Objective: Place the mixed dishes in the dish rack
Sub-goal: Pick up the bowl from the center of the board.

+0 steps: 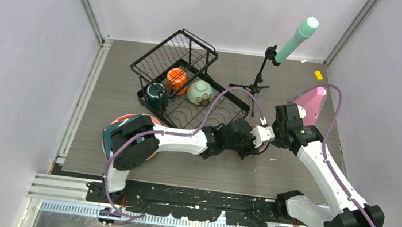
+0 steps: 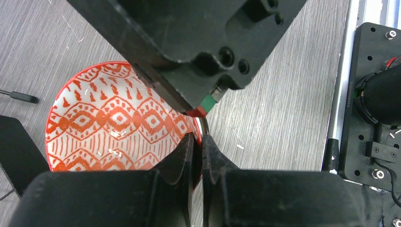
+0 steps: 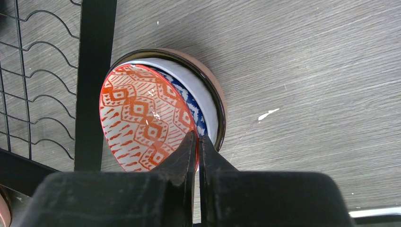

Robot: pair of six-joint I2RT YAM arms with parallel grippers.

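Both the left tool and right tool pinch the rim of the red bowl, tilted over stacked bowls just beside the rack. This looks like a handover. Next, one tool must let go so the other can slot it.

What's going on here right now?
The left pincer and the right pincer are both shut on the rim of a red-and-white patterned ceramic bowl, tilted over a blue-patterned bowl nested in a brown-rimmed bowl beside the black wire dish rack. The rack holds an orange mug, a dark green mug and a floral bowl.
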